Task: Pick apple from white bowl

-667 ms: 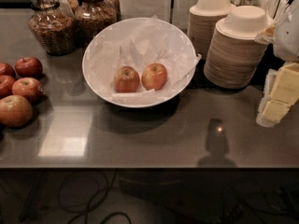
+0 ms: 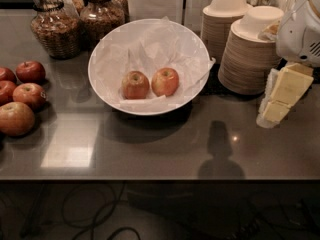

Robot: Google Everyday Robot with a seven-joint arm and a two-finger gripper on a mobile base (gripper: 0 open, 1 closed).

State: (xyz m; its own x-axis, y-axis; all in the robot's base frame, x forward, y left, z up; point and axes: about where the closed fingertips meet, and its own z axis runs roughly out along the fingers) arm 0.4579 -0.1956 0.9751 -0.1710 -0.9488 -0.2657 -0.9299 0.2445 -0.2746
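Observation:
The white bowl [image 2: 102, 69], wide and lined with crumpled white paper, stands at the middle back of the dark counter. Two small apples lie side by side in it. The apple [image 2: 165, 81], bright orange-red with pale yellow patches, is the right one. A duller, browner-red apple [image 2: 135, 85] lies just left of it, close to or touching it. My gripper [image 2: 271, 113], white with pale yellow fingers, hangs at the right edge of the view. It is above the counter, well right of the bowl and apart from it, and it holds nothing.
Two stacks of small tan disposable bowls [image 2: 247, 54] stand right of the white bowl, just behind my gripper. Several darker red apples [image 2: 22, 101] lie on the counter at the left. Two glass jars [image 2: 55, 26] stand at the back left. The counter's front edge [image 2: 150, 176] runs across below.
My gripper has moved a little to the left, toward the bowl. The bowl and both apples have not moved.

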